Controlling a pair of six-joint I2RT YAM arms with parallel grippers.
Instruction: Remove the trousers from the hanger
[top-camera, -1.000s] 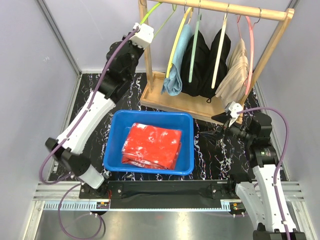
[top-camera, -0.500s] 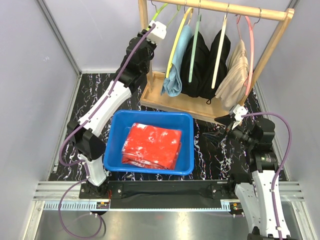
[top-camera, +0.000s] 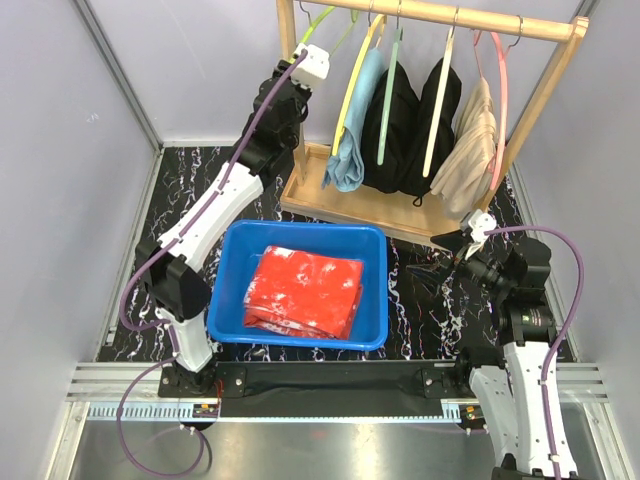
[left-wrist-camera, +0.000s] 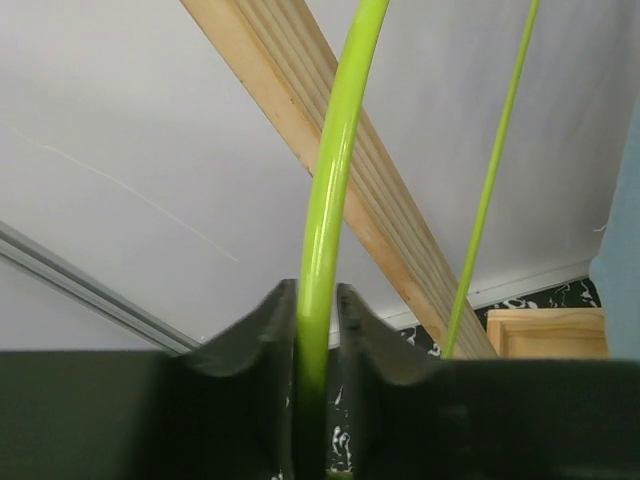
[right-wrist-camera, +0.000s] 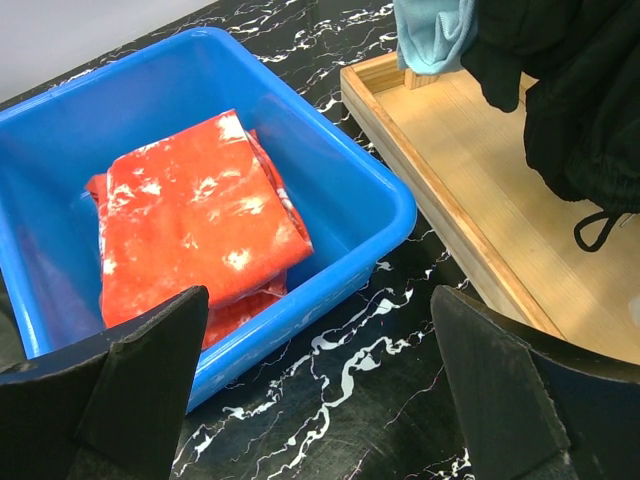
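Altogether there are five pairs of trousers. One red folded cloth pair with a white pattern (top-camera: 303, 292) lies in a blue rectangular plastic tub (top-camera: 228, 290) by the near edge of the surface, left of its middle. The other four hang on a pale wooden clothes rack (top-camera: 455, 17) that stands along the far edge toward the far right corner: a light blue cloth pair (top-camera: 358, 135), a first black cloth pair (top-camera: 392, 125), a second black cloth pair (top-camera: 453, 95) and a beige cloth pair (top-camera: 468, 155).

Five plastic hangers hook over the rail. A yellow hanger (top-camera: 352, 90), a green hanger (top-camera: 392, 80), a cream hanger (top-camera: 436, 125) and a pink hanger (top-camera: 500, 100) carry one pair each. The lime-green plastic hanger (left-wrist-camera: 335, 150) sits at the rail's left end, and the left end effector (left-wrist-camera: 318, 310) is slightly open around its rod.

The right end effector (right-wrist-camera: 320, 400) is spread wide and holds nothing, hovering over the surface between the tub and the rack's base.

The surface (top-camera: 425, 315) is black marble-patterned with white veins, enclosed by pale grey walls (top-camera: 60, 120), with a metal rail (top-camera: 330, 405) along its near edge.
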